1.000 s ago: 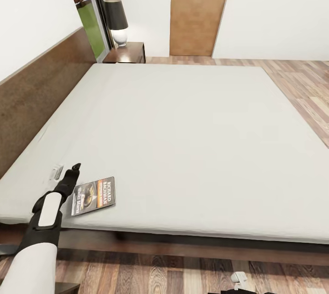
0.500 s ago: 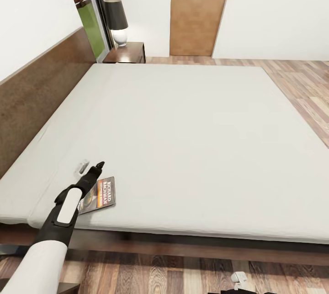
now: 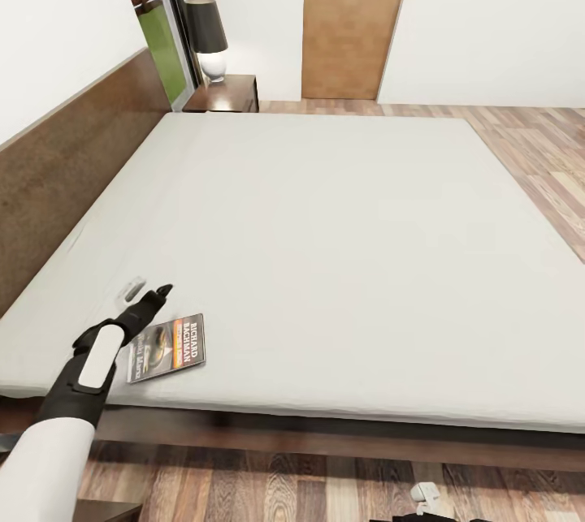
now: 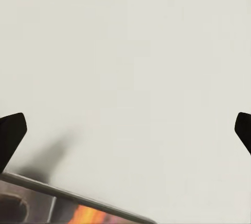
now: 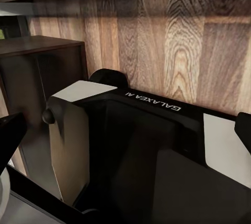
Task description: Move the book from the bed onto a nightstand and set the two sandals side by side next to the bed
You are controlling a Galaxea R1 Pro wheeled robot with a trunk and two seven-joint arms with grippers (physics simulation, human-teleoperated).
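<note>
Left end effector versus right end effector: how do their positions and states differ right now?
The left end effector is stretched out over the bed, beside the book; the right end effector hangs low over the robot's base and wood floor. Neither holds anything. Both have fingertips spread wide, open.

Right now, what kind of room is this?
Most likely a bedroom: a large bed with a dark headboard, a nightstand with a lamp at its far corner, and a wooden door. A book lies on the mattress.

Left arm [image 3: 77,392] outstretched, jaws wide apart
</note>
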